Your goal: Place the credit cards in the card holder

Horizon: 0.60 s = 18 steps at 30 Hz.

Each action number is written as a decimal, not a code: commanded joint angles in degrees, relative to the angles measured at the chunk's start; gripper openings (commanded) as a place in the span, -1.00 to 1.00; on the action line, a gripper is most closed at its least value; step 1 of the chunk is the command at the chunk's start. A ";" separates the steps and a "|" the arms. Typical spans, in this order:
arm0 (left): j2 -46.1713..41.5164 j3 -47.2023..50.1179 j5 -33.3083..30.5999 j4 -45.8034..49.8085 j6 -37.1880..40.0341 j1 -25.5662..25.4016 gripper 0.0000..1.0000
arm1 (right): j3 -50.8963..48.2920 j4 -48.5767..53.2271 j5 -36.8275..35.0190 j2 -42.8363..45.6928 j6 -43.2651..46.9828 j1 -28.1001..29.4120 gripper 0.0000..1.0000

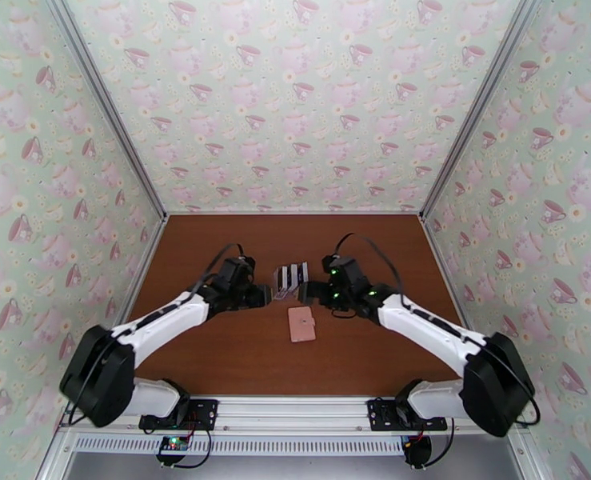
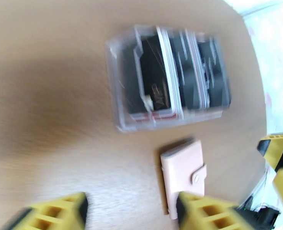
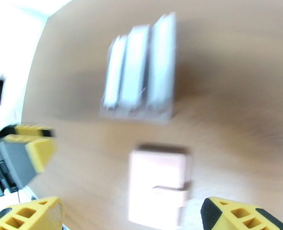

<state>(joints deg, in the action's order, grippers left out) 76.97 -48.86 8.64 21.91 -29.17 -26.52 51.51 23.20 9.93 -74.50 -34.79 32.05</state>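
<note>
Hovering low over a brown wood-grain surface [image 1: 359, 242], the left hand [image 2: 131, 208] and the right hand [image 3: 131, 216] both stand wide and hold nothing.
Teacup-and-teapot wallpaper [image 1: 295, 98] in pale green covers the three walls, with silver metal posts [image 1: 107, 114] at the back corners. The pink card holder [image 1: 301, 324] lies flat and snapped closed, between the hands and just nearer than a clear slotted rack [image 1: 291, 278], where the credit cards [image 2: 156, 85] stand on edge, black on one face and white on the other.
</note>
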 commanded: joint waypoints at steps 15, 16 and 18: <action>-11.78 6.94 -13.64 -8.06 3.23 16.32 1.00 | -0.40 -0.13 -3.77 5.01 9.89 -28.79 1.00; -12.57 7.85 -14.52 -9.74 4.91 16.50 1.00 | -0.55 -0.87 -2.98 4.64 9.93 -29.92 1.00; -12.99 8.75 -16.07 -12.09 10.66 16.62 1.00 | -1.80 -3.73 -2.06 4.48 11.13 -31.30 1.00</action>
<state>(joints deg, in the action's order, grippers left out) 65.34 -41.45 -3.44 16.25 -24.08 -10.04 51.59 23.40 5.58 -69.49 -25.78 1.96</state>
